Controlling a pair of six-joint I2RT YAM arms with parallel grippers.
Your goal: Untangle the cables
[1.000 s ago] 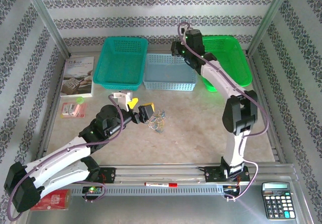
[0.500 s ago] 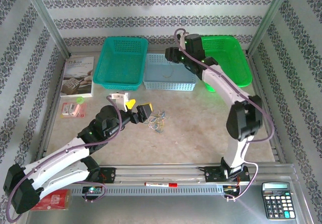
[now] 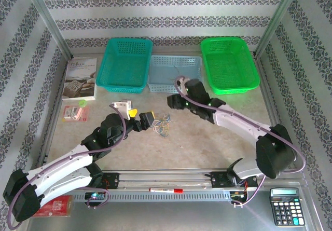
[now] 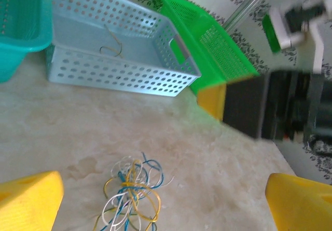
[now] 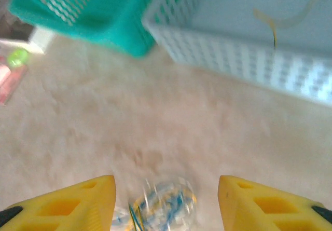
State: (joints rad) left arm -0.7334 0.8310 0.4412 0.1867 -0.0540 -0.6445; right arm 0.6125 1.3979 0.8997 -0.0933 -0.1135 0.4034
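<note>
The cables (image 3: 163, 126) lie in a loose, curly tangle of whitish, blue and yellowish strands on the bare counter (image 3: 207, 137), a little toward 9 o'clock from its middle. The left jaws sit just at the tangle's 9 o'clock, spread wide with nothing between them. In the left wrist view their yellow fingertips (image 4: 28, 197) stand at the two lower corners, and the cables (image 4: 129, 194) lie on the counter ahead of them, apart from both.

The right jaws hang at the tangle's 12 to 1 o'clock, parted and holding nothing (the right wrist view is blurred, yet its yellow fingertips (image 5: 67, 205) show a plain gap, with the cables (image 5: 163, 207) on the counter below).

Along the counter's 12 o'clock edge three baskets stand in a row: a teal basket (image 3: 126, 65), a pale blue basket (image 3: 174, 88) and a green basket (image 3: 228, 65). One yellowish strand (image 4: 109, 46) lies alone on the floor of the pale blue basket. A book (image 3: 80, 78) lies at 10 o'clock, and a calculator (image 3: 284, 206) at 5 o'clock on the front ledge.
</note>
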